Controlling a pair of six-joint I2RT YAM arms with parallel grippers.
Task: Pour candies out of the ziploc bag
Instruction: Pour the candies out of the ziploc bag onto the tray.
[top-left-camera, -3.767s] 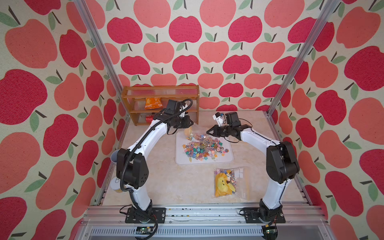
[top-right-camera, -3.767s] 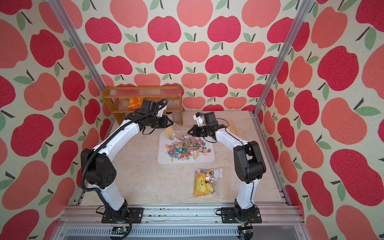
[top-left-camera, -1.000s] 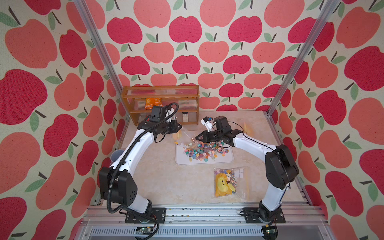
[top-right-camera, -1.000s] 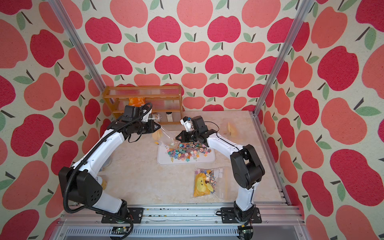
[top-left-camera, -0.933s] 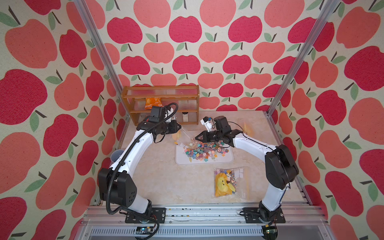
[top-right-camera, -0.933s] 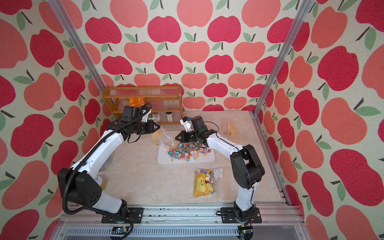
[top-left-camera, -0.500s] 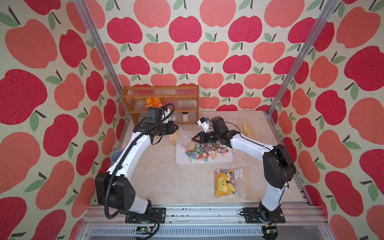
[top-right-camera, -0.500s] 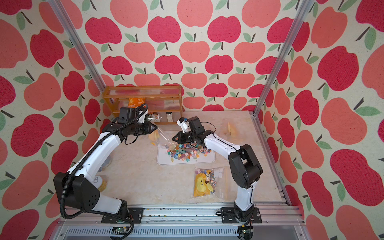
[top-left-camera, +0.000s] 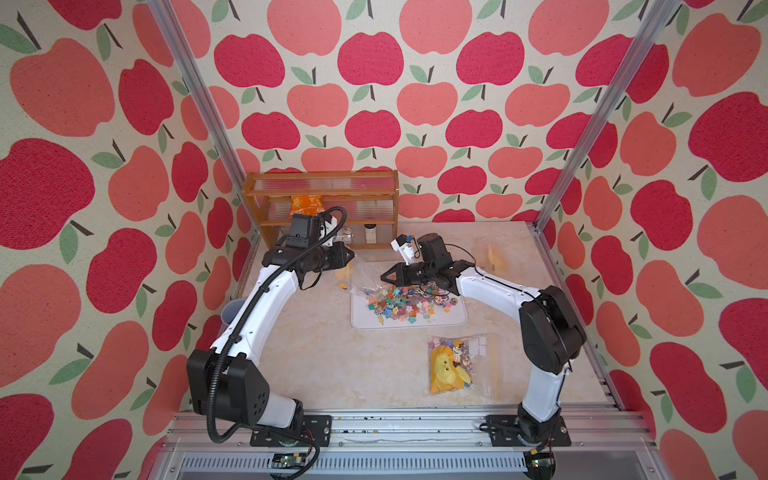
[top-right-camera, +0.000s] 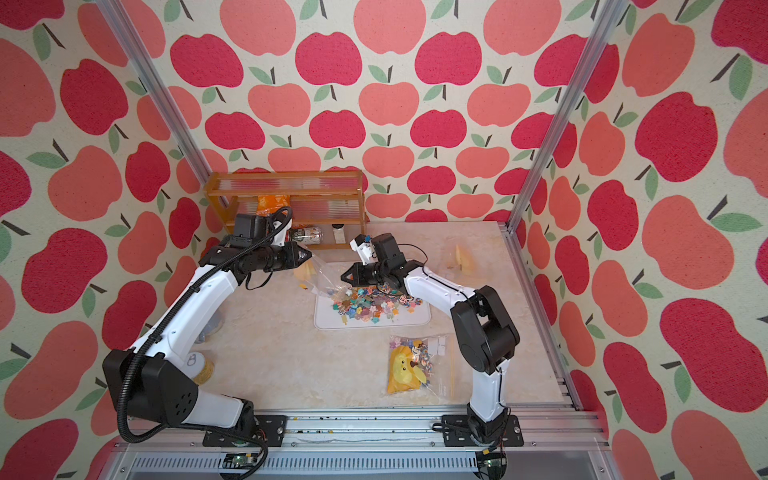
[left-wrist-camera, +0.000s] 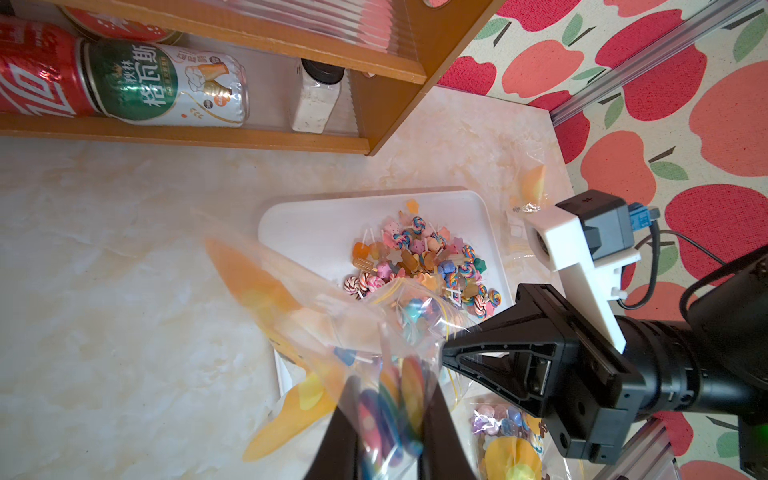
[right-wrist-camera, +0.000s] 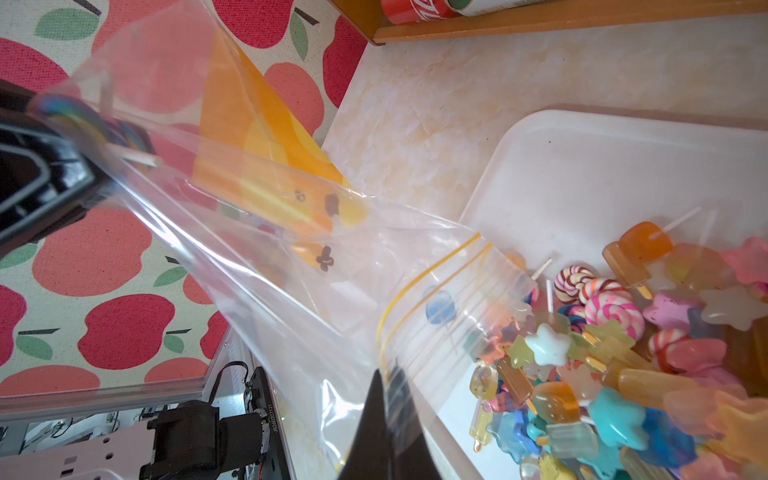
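The clear ziploc bag (top-left-camera: 362, 272) (right-wrist-camera: 291, 249), printed with an orange-yellow figure, hangs stretched between both grippers over the left end of the white tray (top-left-camera: 415, 323) (left-wrist-camera: 316, 220). My left gripper (top-left-camera: 351, 259) (left-wrist-camera: 390, 436) is shut on the bag's bottom end, pinching a rainbow lollipop inside it. The zip mouth's edge is pinched in my shut right gripper (top-left-camera: 384, 276) (right-wrist-camera: 386, 399), low over the tray. The candies (top-left-camera: 411, 299) (right-wrist-camera: 623, 353) lie heaped on the tray at the bag's mouth. A blue sweet (right-wrist-camera: 440, 305) sits just inside the zip.
A wooden shelf (top-left-camera: 320, 195) at the back left holds cans (left-wrist-camera: 166, 87), a small jar and an orange packet. A second bag (top-left-camera: 457, 365) with a yellow print and sweets lies in front of the tray. Another bag (top-left-camera: 496, 257) lies at the back right.
Both grippers have carried the bag leftward. The left gripper now holds the bottom end out beyond the tray's left edge, and the mouth stays over the candy heap.
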